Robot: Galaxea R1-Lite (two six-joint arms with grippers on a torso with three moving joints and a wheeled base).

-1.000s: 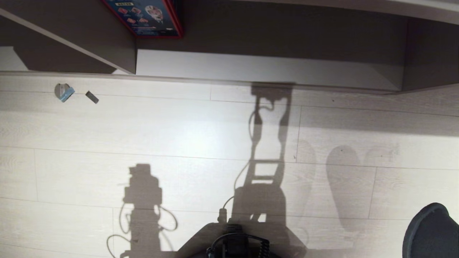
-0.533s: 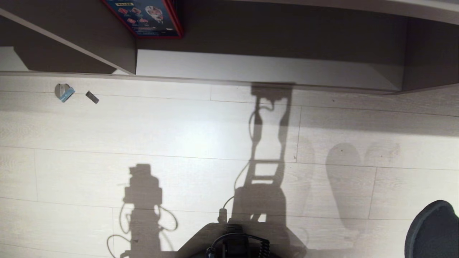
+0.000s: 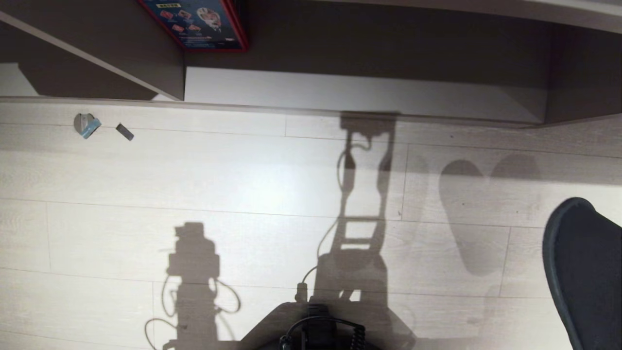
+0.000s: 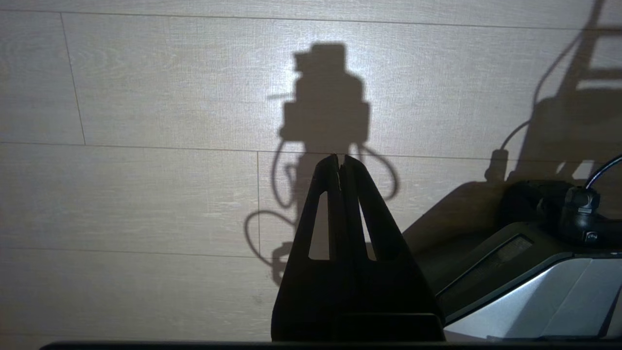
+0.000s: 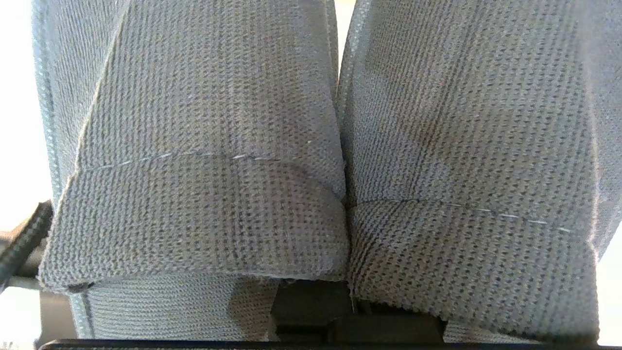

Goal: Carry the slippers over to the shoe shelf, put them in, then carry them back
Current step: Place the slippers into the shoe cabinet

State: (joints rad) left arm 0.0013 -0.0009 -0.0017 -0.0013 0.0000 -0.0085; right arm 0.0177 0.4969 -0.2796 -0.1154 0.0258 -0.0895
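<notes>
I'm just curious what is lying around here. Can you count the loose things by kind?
Slippers: 2, side by side
Boxes with a red edge: 1, in the unit
Small scraps on the floor: 2
Total: 5

Pair of slate-grey knitted fabric slippers (image 5: pixel 340 160) fills the right wrist view, hiding right gripper fingers; toes cut off at frame edge. Head view: one dark slipper (image 3: pixel 585 272) cropped by right edge. Red-bordered printed box (image 3: pixel 199 22) cut off on top, print illegible.
</notes>
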